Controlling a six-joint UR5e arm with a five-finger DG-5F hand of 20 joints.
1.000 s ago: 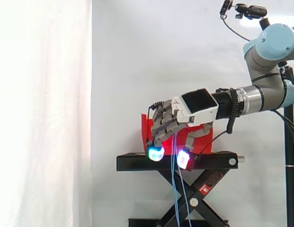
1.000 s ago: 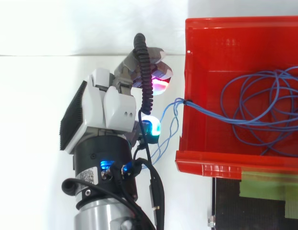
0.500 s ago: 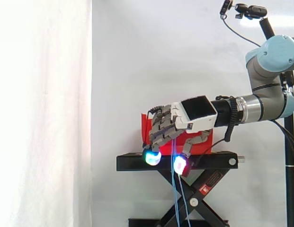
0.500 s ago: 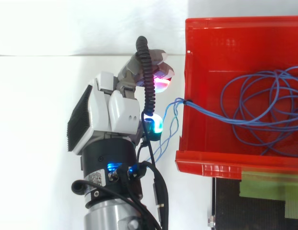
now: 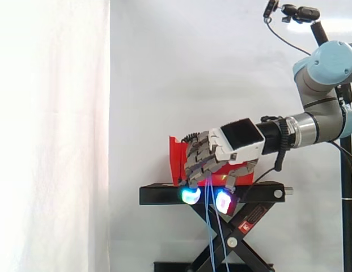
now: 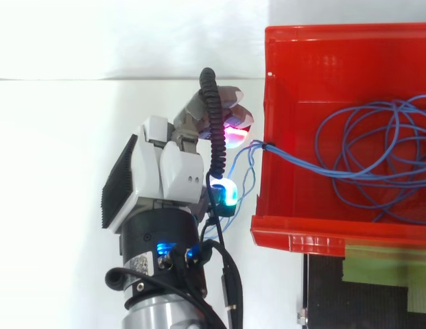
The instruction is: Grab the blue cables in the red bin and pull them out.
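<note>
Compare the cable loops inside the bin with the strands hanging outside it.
The loops lie in wide, overlapping curves on the bin's floor; the strands hang nearly straight. The loops stay within the red walls; the strands drop by the hand and down past the stand. Shared: both are thin and blue, and they join over the bin's wall as the same cables.
</note>
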